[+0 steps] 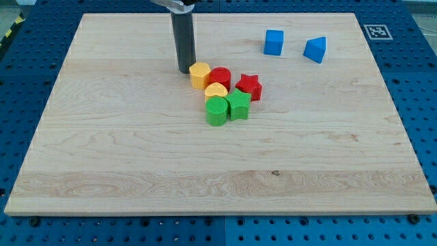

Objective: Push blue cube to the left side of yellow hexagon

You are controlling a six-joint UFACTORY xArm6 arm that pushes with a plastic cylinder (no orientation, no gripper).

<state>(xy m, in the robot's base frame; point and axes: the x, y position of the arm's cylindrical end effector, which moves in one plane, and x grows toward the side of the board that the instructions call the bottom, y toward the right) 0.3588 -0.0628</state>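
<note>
Camera view is showing our only angle, so we are reading everything from it. We are carrying no jaws at all: the arm is ending in a plain dark rod, gripping nothing, and my tip (186, 70) is resting on the wooden board (102, 164) just beside the yellow hexagon (200, 74), on its view-left side, perhaps touching it.

Lying view-right of my tip and well apart, toward the view's top, the blue cube (274, 42) is sitting near a blue triangular block (315, 50). We are judging that it is not yet where it belongs.

Crowding the hexagon's far side from my tip are a red cylinder (220, 77), a red star (249, 87), a yellow heart-like block (216, 91), a green cylinder (217, 111) and a green star-like block (238, 105). We are occupying the very spot meant for the cube, so we are probably needing to circle round behind it first.
</note>
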